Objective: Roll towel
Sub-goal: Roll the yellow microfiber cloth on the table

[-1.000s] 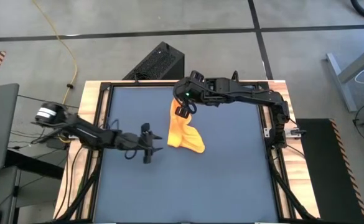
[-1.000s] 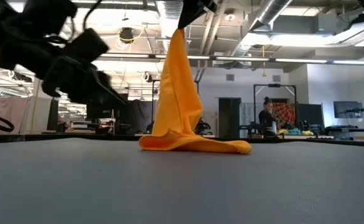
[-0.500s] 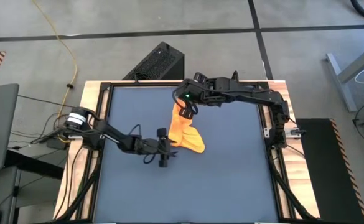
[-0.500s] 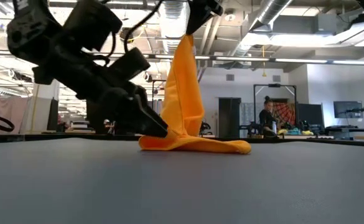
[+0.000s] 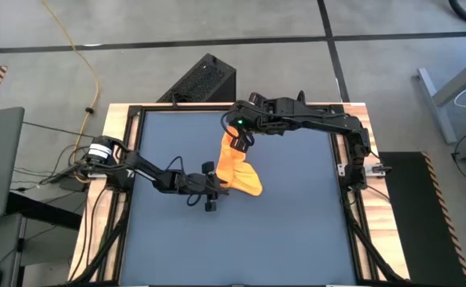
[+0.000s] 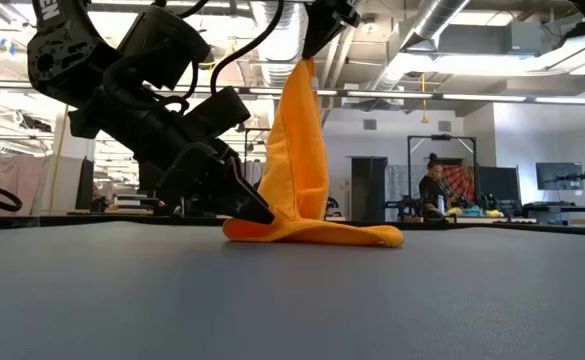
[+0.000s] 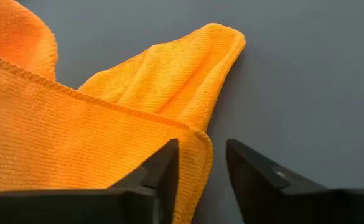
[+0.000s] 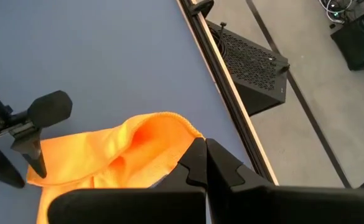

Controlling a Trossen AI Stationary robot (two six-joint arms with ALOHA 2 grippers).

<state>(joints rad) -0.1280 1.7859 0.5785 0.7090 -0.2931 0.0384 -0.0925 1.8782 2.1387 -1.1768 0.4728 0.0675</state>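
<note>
The left pincer (image 5: 215, 190) is low over the desk (image 5: 296, 239), at the near-left edge of the towel (image 5: 237, 171); its two fingers (image 7: 160, 171) are apart, and in the left wrist view the hemmed edge of the cloth lies just between them, but they are not closed on it. The yellow-orange towel is near the middle of the blue-grey desk, a little toward the far side. Its lower part lies crumpled on the surface, and the rest rises like a tent. Above it, the right pincer (image 5: 237, 140) is clamped on the top corner of the towel and holds it up in the air. Beyond the desk, in the low view, a person (image 6: 432, 190) stands far back in the room.
</note>
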